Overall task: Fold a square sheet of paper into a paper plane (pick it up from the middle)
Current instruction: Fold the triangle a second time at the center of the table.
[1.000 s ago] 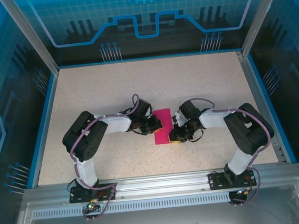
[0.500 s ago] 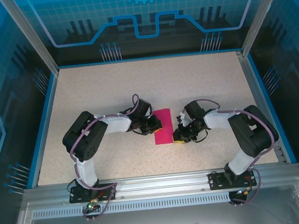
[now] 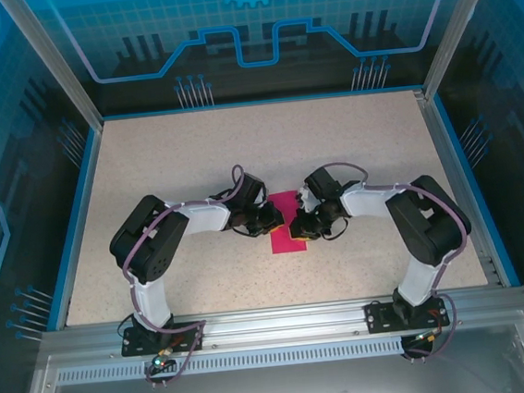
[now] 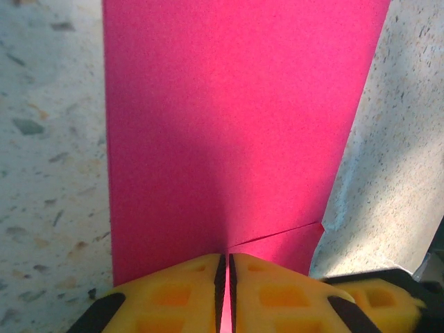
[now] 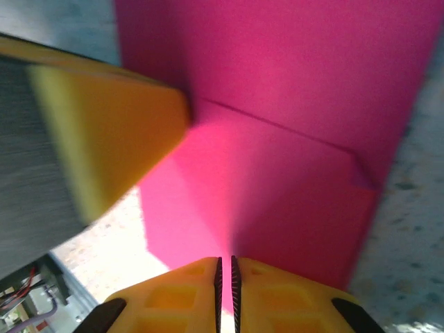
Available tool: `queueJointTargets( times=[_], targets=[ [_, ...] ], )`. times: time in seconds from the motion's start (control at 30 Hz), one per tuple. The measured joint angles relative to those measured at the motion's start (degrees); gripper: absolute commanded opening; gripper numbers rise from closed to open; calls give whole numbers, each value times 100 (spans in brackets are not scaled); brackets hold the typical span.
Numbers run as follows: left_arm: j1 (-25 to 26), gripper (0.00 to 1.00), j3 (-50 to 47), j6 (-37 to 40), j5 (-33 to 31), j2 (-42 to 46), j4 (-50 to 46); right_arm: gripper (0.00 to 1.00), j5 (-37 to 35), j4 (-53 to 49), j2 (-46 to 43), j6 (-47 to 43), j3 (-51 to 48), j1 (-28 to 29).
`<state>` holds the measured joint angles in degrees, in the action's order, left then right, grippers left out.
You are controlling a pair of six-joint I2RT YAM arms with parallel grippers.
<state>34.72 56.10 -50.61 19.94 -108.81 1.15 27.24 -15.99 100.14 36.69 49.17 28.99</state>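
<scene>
While its yellow fingers are pressed together with only a hairline slit between them, the left gripper presses on the middle of the sheet of paper. A short slanted crease runs from the fingertips to the sheet's right edge. The right gripper is closed the same way, over the near half of the sheet. In its wrist view one blurred yellow finger of the left gripper touches the paper from the left, and a second layer of pink lies over the first. From above, the magenta sheet is a narrow rectangle caught between the two wrists. It is partly hidden under them near the middle of the speckled table, with its long sides pointing away from the arm bases.
</scene>
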Motion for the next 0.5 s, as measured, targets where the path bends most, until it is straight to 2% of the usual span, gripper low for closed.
queueJointTargets(
  times=[0.5],
  targets=[
    [2, 14, 0, 0, -2, 0, -2, 16, -26, 98, -501, -28, -634, -4]
  ],
)
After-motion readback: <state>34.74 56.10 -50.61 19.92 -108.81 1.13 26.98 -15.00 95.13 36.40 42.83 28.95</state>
